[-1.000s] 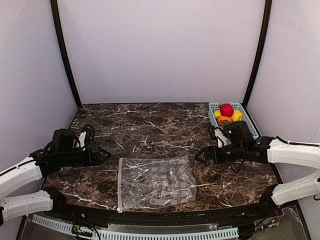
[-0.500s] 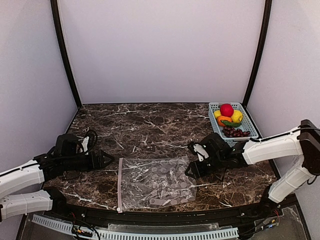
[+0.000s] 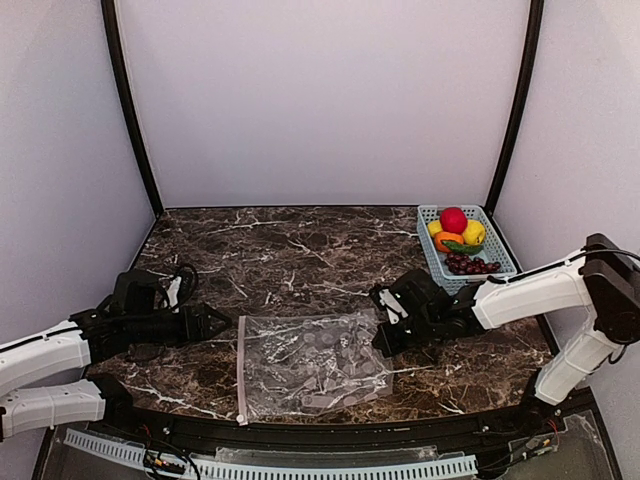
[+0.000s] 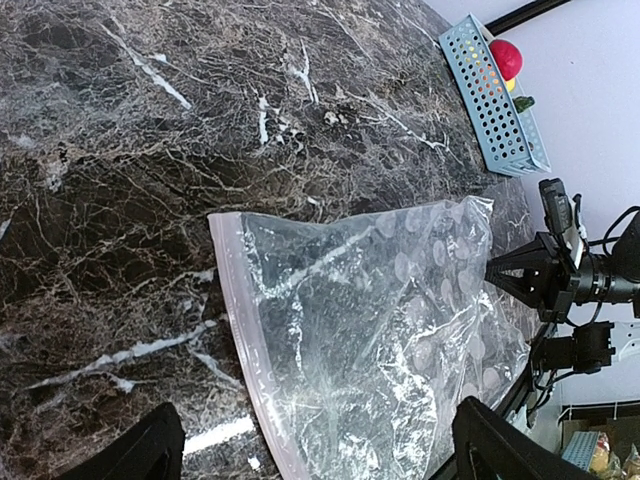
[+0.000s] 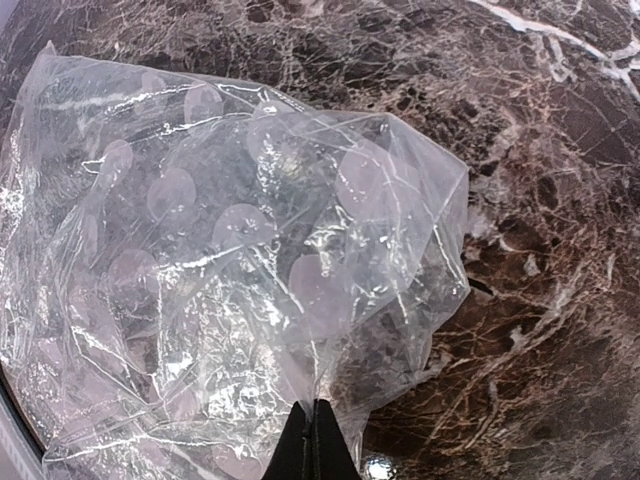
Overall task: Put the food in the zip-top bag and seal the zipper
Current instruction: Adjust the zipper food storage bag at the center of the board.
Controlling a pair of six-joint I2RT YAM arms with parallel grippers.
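Note:
The zip-top bag (image 3: pixel 312 365) lies flat and clear on the marble at the near middle, its whitish-pink zipper (image 3: pixel 240 370) along its left edge. My right gripper (image 3: pixel 381 340) is shut on the bag's right edge; in the right wrist view the black tips (image 5: pixel 315 425) pinch the crumpled film of the bag (image 5: pixel 230 260). My left gripper (image 3: pixel 222 322) stands open just left of the zipper, nothing between its fingers; in the left wrist view its jaws (image 4: pixel 318 428) straddle the zipper (image 4: pixel 250 340). The food, a red apple (image 3: pixel 453 219), orange, yellow, green pieces and purple grapes (image 3: pixel 470 265), sits in the basket.
The light-blue slatted basket (image 3: pixel 428 212) stands at the back right corner, close behind the right arm. Lilac walls with black corner posts enclose the marble table (image 3: pixel 300 250). The basket (image 4: pixel 495 105) also shows at the top right of the left wrist view.
My right gripper has swung left from beside the basket to the bag's right edge and shut on it. The left gripper has crept right toward the zipper, still open.

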